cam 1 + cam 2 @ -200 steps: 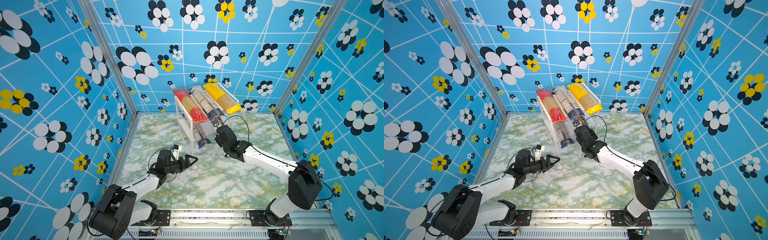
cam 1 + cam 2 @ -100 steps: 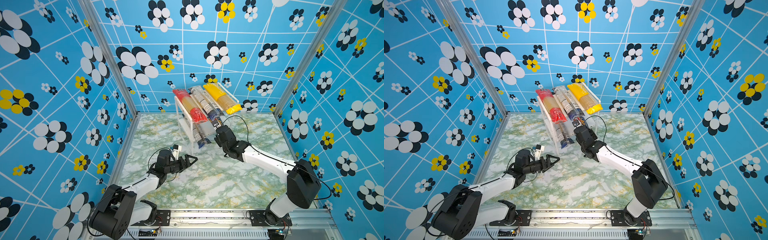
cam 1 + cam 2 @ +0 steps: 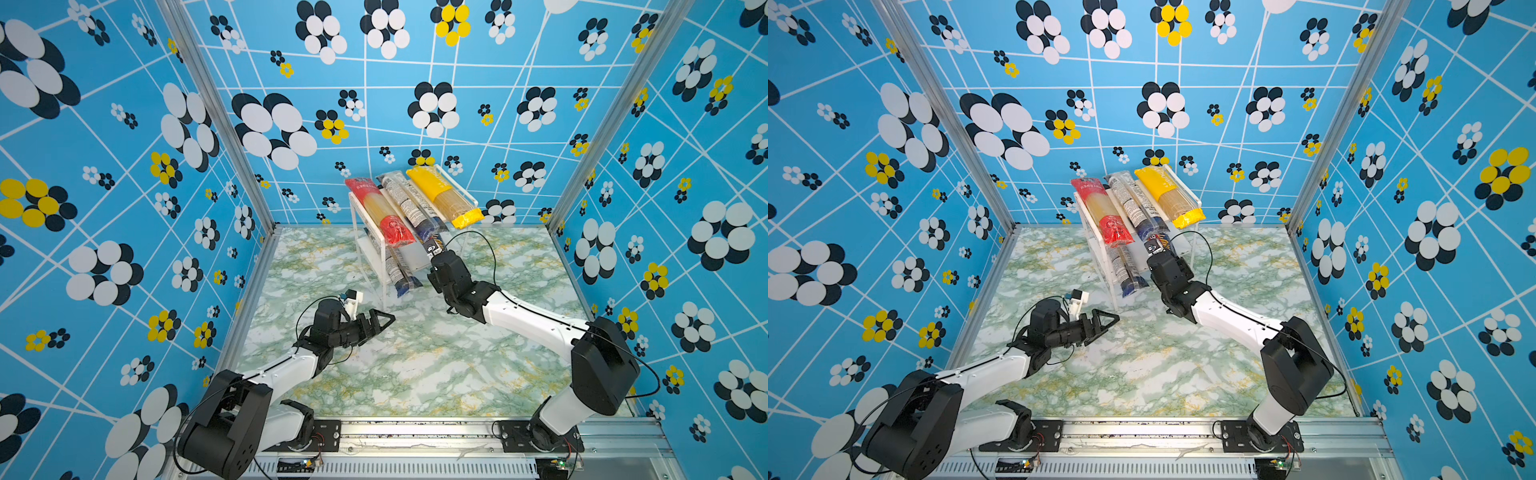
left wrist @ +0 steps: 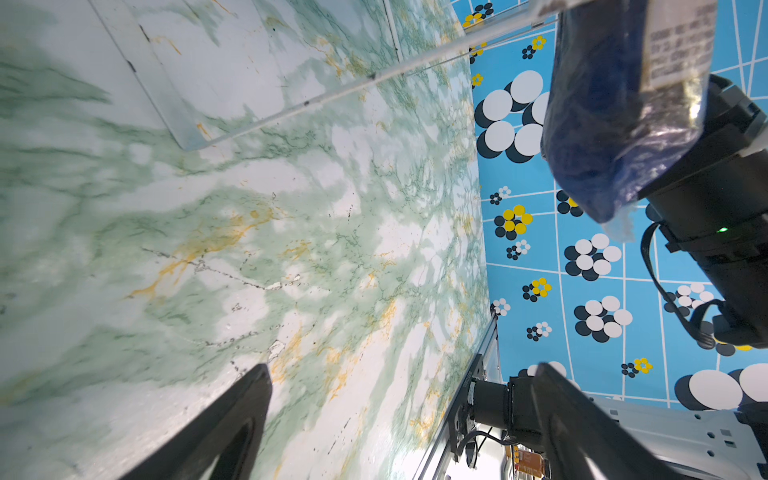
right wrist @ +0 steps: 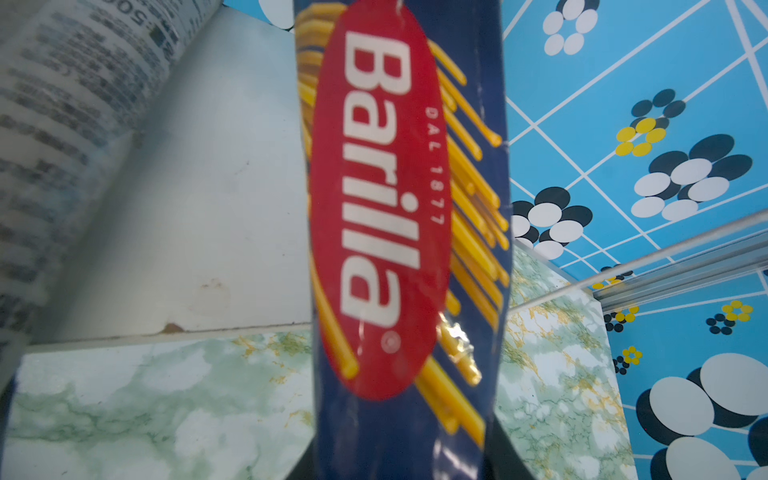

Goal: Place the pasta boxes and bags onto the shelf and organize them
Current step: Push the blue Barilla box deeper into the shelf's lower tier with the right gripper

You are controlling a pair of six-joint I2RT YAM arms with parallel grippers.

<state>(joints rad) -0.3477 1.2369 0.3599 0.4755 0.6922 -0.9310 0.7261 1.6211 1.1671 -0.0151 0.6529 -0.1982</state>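
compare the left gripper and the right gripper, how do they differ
The left gripper is open and empty; the right gripper is shut on the navy Barilla box. The left gripper is out over the marble tabletop; the right gripper is at the lower board of the shelf. Both are black.
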